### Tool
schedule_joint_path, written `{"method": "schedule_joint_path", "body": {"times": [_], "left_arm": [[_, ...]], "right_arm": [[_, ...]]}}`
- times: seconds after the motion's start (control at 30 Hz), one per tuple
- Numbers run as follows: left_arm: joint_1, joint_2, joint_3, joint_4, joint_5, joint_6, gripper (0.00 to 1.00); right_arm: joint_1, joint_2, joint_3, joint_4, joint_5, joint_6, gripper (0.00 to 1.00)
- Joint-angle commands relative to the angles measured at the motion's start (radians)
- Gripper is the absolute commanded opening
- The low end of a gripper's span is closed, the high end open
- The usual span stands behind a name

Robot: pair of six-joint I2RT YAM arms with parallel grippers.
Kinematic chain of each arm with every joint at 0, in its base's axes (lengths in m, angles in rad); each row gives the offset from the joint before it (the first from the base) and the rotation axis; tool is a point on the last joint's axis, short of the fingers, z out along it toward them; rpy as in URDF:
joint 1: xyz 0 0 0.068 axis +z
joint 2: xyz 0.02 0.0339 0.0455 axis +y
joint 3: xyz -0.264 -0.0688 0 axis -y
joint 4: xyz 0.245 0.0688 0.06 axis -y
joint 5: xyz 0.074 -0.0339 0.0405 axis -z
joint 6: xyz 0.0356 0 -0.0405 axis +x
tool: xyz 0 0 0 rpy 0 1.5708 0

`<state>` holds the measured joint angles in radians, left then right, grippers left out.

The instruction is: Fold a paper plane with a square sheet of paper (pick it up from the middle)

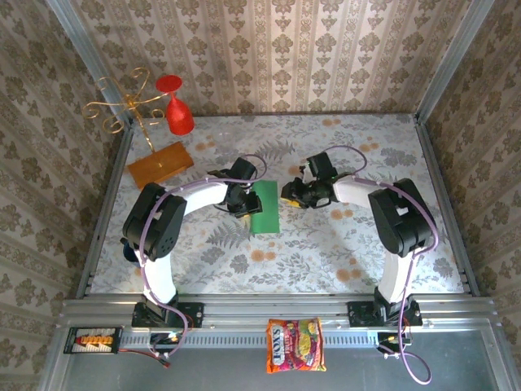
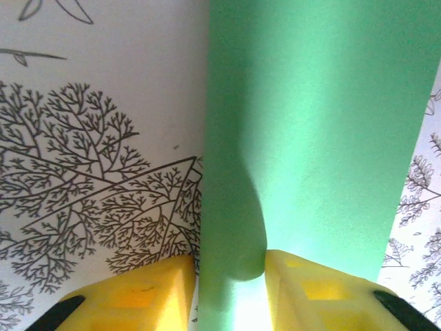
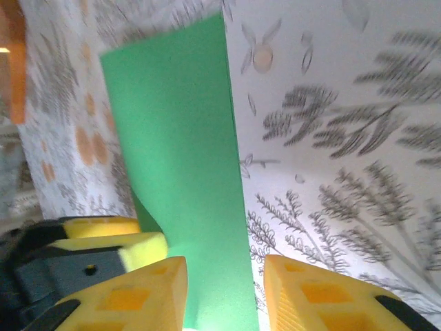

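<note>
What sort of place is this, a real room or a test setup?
Probably a staged robot test cell: wallpapered panels box in a floral-covered table, and a left arm and right arm are bolted to a metal rail at its near edge.

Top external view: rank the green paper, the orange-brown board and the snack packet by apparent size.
1. snack packet, though nearest the camera.
2-3. orange-brown board and green paper: too close to rank.

The paper is plain bright green, the counter white with grey ferns and orange blossoms, the board orange-brown, the goblet red, the wallpaper beige damask, the snack packet red-yellow.
</note>
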<state>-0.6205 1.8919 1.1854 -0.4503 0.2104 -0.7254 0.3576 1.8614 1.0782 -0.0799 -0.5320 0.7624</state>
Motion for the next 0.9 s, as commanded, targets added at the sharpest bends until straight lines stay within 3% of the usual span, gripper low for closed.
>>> {"method": "schedule_joint_path", "body": {"times": [0.0,0.3,0.87], "left_arm": [[-0.001,0.062,0.000,-0.048,-0.035,0.031,0.31],[0.004,0.071,-0.008,-0.050,-0.038,0.040,0.26],[-0.005,0.156,0.035,-0.052,-0.005,0.007,0.31]], "right_arm": [[-0.029,-0.042,-0.011,-0.036,-0.002,-0.048,0.35],[-0.055,-0.042,-0.001,-0.046,0.006,-0.065,0.36],[-0.055,-0.011,0.000,-0.032,-0.011,-0.061,0.36]]}}
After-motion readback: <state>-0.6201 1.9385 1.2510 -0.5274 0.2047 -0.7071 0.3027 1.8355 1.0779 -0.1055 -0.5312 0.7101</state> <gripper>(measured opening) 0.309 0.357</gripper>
